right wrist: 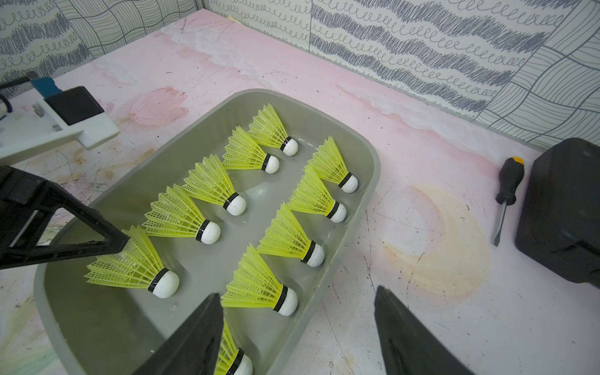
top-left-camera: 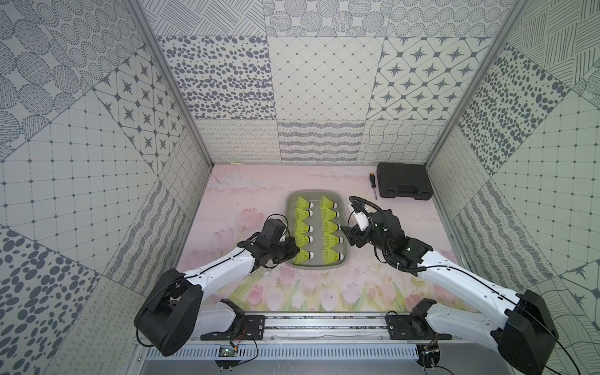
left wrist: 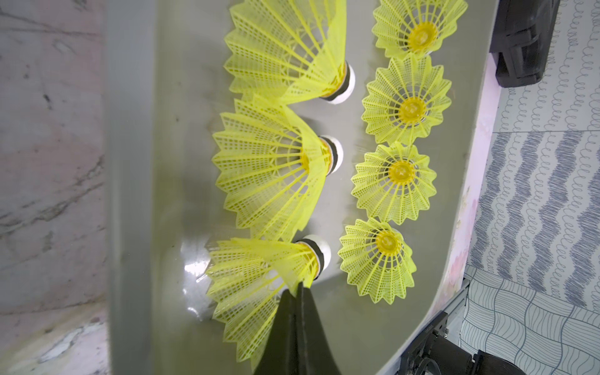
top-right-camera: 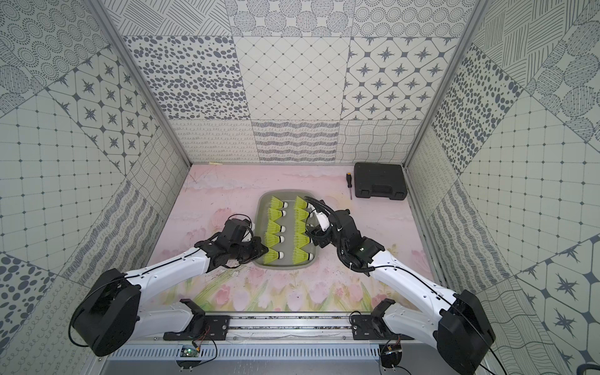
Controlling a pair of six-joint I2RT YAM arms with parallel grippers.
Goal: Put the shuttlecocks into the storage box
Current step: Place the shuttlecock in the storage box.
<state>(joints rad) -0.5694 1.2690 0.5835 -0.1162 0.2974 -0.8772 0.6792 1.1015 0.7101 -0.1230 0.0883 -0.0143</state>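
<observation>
My left gripper [top-left-camera: 296, 250] has its fingers pressed flat together. Their joined tip rests against the upper rim of the skirt of the near-left shuttlecock [right wrist: 130, 269], the one closest to my base in the left row. Whether a rib of that skirt is nipped between them I cannot tell. My right gripper [right wrist: 298, 292] is spread wide and grasps nothing. One finger hangs over the inside of the storage box [top-left-camera: 316, 263] and the other over the table [top-left-camera: 253, 201] just outside it, so the box's right-hand wall runs between them. All ten shuttlecocks [top-left-camera: 302, 229] lie on their sides inside the box in two rows of five, white corks toward my right and skirts toward my left. They are packed close: within each row the skirts touch or nearly touch, and only a narrow lane of grey floor separates the left row's corks from the right row's skirts. In the right wrist view my own finger hides part of the nearest shuttlecock of the right row. My left wrist sits just beside the box's left wall. Beyond the box, toward the far right corner, a screwdriver [top-left-camera: 373, 186] lies on the table just beside a black case [top-left-camera: 404, 183], both well apart from the box and from my fingers.
</observation>
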